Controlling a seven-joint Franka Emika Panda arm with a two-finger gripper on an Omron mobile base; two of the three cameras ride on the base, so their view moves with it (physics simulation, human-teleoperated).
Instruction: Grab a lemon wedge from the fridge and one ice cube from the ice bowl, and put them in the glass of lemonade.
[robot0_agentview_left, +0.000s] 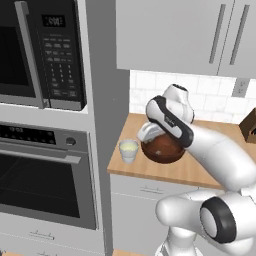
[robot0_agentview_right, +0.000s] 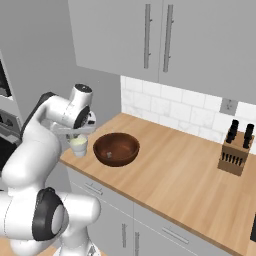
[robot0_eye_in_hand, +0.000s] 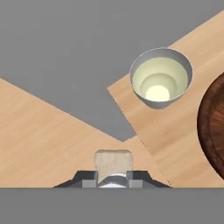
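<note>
Between the tips of the pincer (robot0_eye_in_hand: 113, 177) sits a small pale, whitish block, clamped there with the jaws nearly together; by its look I judge it to be the ice cube (robot0_eye_in_hand: 113, 162), though it is too plain to be sure. Ahead of the pincer and a little to one side in the hand view stands the glass of lemonade (robot0_eye_in_hand: 161, 78), its mouth open to the camera and pale yellow liquid showing inside. No lemon wedge can be made out in the liquid from here; it may be too small to tell. Just beyond the glass, at the edge of that same view, curves the rim of the ice bowl (robot0_eye_in_hand: 213, 127), dark brown and apart from the glass by a narrow strip of wood.

From the right base view the pincer (robot0_agentview_right: 75, 131) hangs just above the glass (robot0_agentview_right: 78, 146), at the corner of the desk (robot0_agentview_right: 175, 170), with the bowl (robot0_agentview_right: 116, 148) just beside it toward the wall. The left base view shows the glass (robot0_agentview_left: 128, 150) by the desk's edge and the arm's wrist in front of the bowl (robot0_agentview_left: 161, 148).

The block is held high and off-centre from the glass's mouth, which suggests a carry toward the drop. The next move calls for centring over the rim before letting go, since the mouth is small and the desk's edge is near.
</note>
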